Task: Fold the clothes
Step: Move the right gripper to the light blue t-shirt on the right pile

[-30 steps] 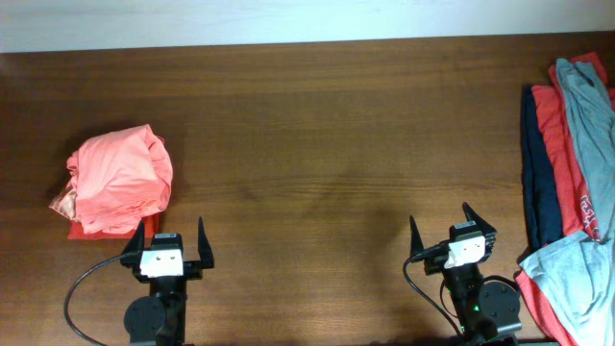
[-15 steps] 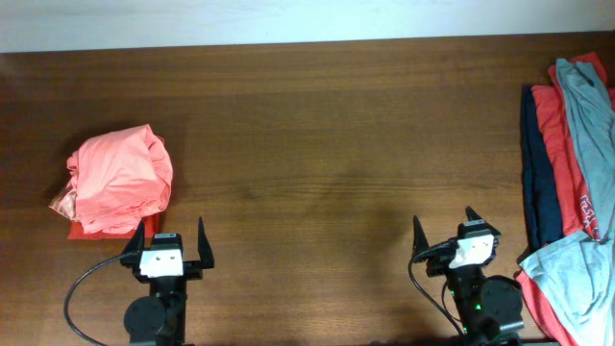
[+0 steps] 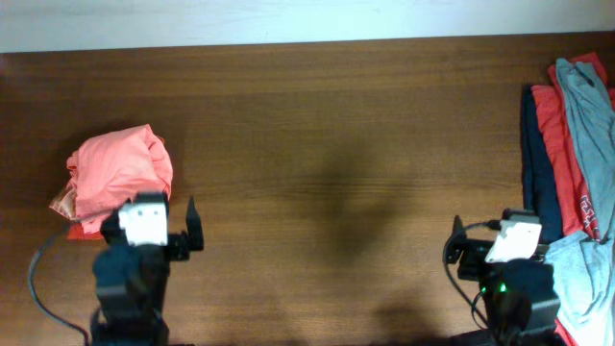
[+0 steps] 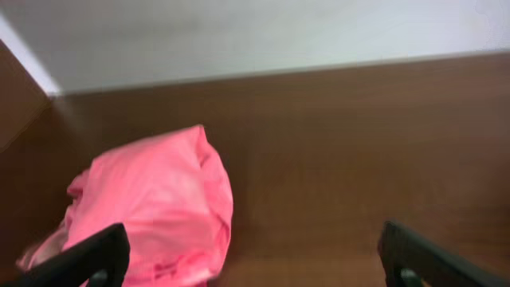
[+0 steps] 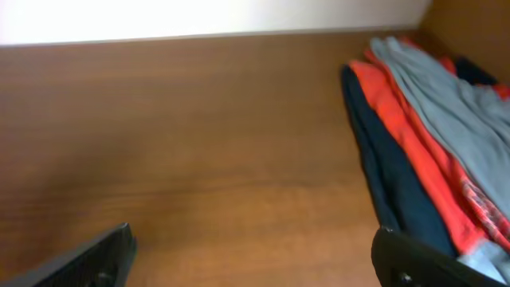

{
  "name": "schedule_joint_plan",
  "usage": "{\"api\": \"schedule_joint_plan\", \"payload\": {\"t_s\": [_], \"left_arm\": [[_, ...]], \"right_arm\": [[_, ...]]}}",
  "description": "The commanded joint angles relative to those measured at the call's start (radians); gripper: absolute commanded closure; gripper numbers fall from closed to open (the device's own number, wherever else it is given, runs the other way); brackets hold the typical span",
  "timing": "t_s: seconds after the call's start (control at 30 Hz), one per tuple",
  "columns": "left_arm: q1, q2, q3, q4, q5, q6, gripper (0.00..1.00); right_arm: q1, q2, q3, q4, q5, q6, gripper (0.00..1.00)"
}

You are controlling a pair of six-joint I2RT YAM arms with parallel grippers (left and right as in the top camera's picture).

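Note:
A bundled pink-orange garment (image 3: 117,180) lies at the table's left; it also fills the lower left of the left wrist view (image 4: 155,211). A pile of flat clothes, navy, red and grey (image 3: 567,144), lies along the right edge, and shows in the right wrist view (image 5: 422,151). My left gripper (image 3: 154,235) is open and empty just in front of the pink bundle, its fingertips wide apart (image 4: 255,259). My right gripper (image 3: 495,245) is open and empty beside the pile's near end, over bare wood (image 5: 255,259).
The dark wooden table (image 3: 327,144) ends at a white wall along the back. A light grey-blue garment (image 3: 586,279) lies at the near right corner next to the right arm's base.
Both arms have lifted and shifted outward: the left gripper toward the pink bundle, the right gripper toward the clothes pile. The clothes have not moved.

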Motion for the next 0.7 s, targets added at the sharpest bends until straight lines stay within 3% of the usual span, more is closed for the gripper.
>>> {"api": "schedule_joint_plan", "payload": {"t_s": [0.0,0.27,0.43,0.6,0.67], "left_arm": [[0.005,0.157,0.16,-0.076,0.001,-0.007,0.01],[0.005,0.458,0.45,-0.291,0.1,-0.005,0.01],[0.005,0.535,0.53,-0.318,0.135,-0.005,0.01],[0.005,0.543,0.532,-0.278,0.135,-0.005,0.01],[0.005,0.543,0.532,-0.269,0.134,-0.005,0.01]], "right_arm": [[-0.005,0.11,0.126,-0.05,0.066,0.087,0.01],[-0.068,0.379,0.346,-0.255,0.065,0.171,0.01],[-0.267,0.521,0.45,-0.33,-0.008,0.158,0.01],[-0.529,0.65,0.51,-0.391,-0.297,0.104,0.02],[-0.619,0.695,0.51,-0.417,-0.322,0.104,0.02]]}}
